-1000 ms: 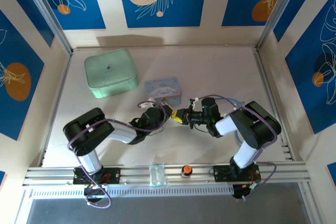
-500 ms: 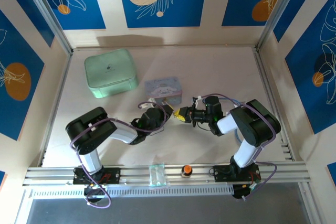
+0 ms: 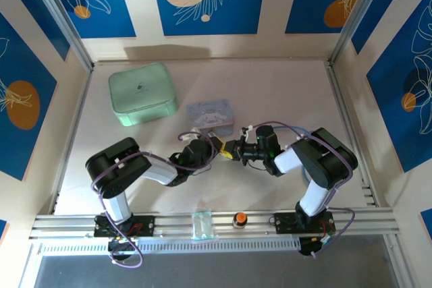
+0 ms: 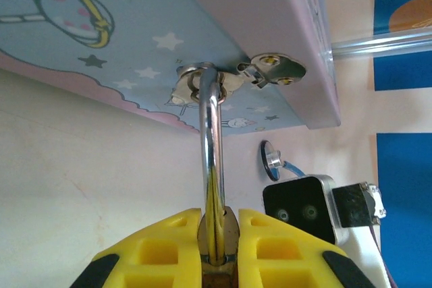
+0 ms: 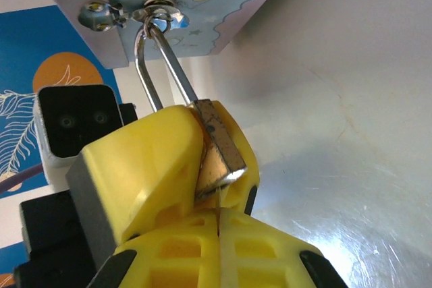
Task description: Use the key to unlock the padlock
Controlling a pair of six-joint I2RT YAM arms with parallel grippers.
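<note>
The brass padlock point(image 5: 220, 148) hangs by its silver shackle point(image 4: 211, 146) from the hasp point(image 4: 197, 83) of the pale blue cartoon box point(image 3: 210, 113). My left gripper point(image 4: 219, 219) is shut on the padlock body, one yellow finger on each side. My right gripper point(image 5: 218, 219) sits just below the lock with its fingers pressed together on the key point(image 5: 219, 197). The key shows as a thin silvery edge reaching up to the lock's underside. In the top view the left gripper point(image 3: 214, 145) and the right gripper point(image 3: 231, 150) meet tip to tip in front of the box.
A mint green lidded case point(image 3: 142, 93) stands at the back left. On the front rail sit an orange-and-black round knob point(image 3: 239, 219) and a small clear piece point(image 3: 202, 224). Metal frame posts and blue patterned walls close in the table.
The right gripper has wobbled slightly at the lock, up and then back down. Both grips and the left arm look unchanged.
</note>
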